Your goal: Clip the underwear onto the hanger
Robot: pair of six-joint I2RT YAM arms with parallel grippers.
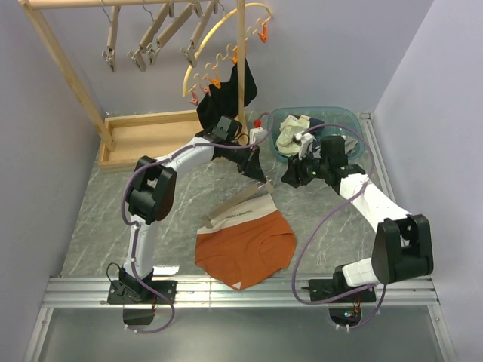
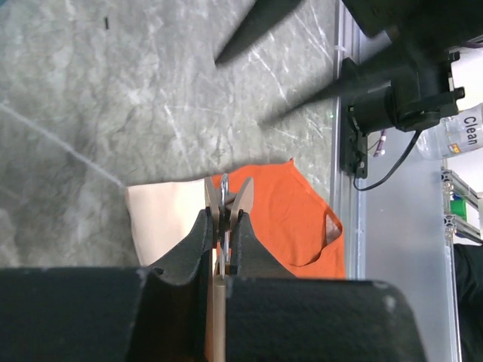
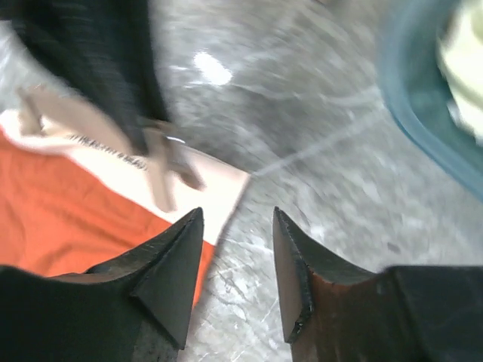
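The rust-orange underwear [image 1: 245, 249] lies flat near the table's front, its off-white waistband [image 1: 240, 216] facing the back. My left gripper [image 1: 261, 182] is shut on one end clip of a light wooden hanger [image 1: 235, 204], which slants just above the waistband. In the left wrist view the gripper [image 2: 223, 215] pinches the clip [image 2: 225, 193] over the underwear [image 2: 290, 219]. My right gripper [image 1: 296, 175] is open and empty, hovering to the right of the waistband's corner. Its view shows the gripper [image 3: 238, 226], the waistband [image 3: 198, 185] and the hanger's clip [image 3: 160, 175].
A wooden rack [image 1: 68, 68] at the back carries several more hangers [image 1: 155, 41], a yellow hoop with orange pegs [image 1: 219, 45] and a black garment [image 1: 240, 89]. A wooden tray [image 1: 147, 136] sits back left. A teal basin [image 1: 349, 121] of cream clothes stands back right.
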